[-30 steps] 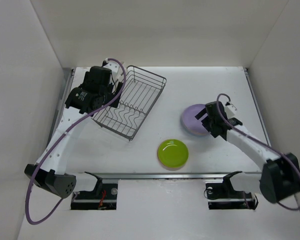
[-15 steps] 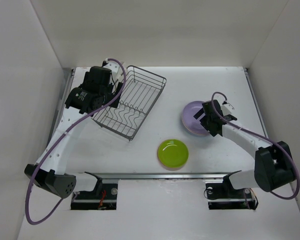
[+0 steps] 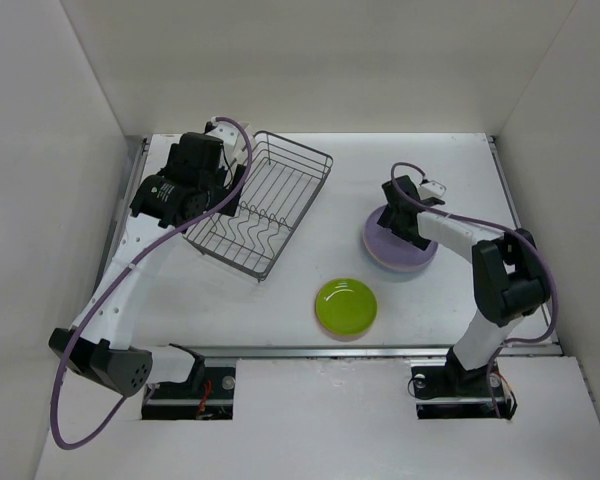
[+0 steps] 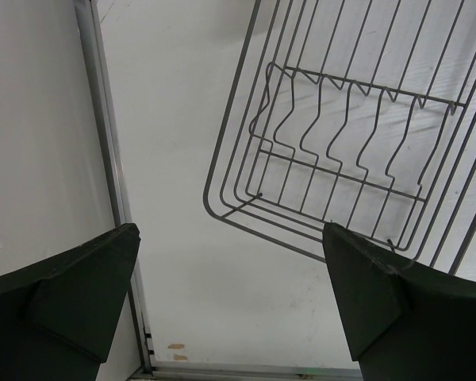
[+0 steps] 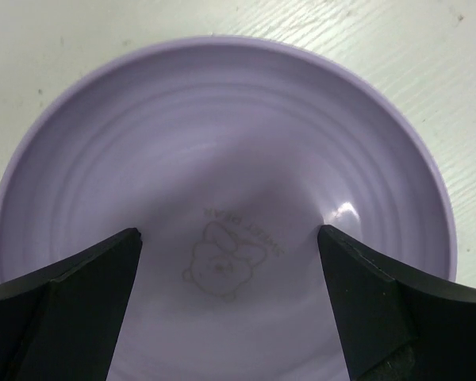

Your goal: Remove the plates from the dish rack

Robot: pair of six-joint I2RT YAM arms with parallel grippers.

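Over on the left, the left tool [image 4: 228,232] hangs above the near-left corner of the dish rack [image 3: 265,205], and its two dark fingers [image 4: 79,294] are spread wide with nothing between them. The wrist view looks straight down through that gap at the rack's rounded corner, its wavy wire dividers and the white table [image 3: 450,170] underneath. The rack sits at an angle on the left half of the table, far side.

Across to the right: the right tool [image 5: 226,238] hovers directly over the lavender plate [image 3: 405,258], open wide, fingers set either side of the plate's middle and gripping nothing. I can't tell from these views whether the fingertips touch the plate. The plate lies flat on the table, right side up, on the right half and well apart from the rack. The wrist camera picks out rings in its surface and a faint little bear print at the centre.

Down front, a green plate [image 3: 345,305] lies flat near the table's front edge, between the two arm bases, apart from both the rack and the lavender plate.
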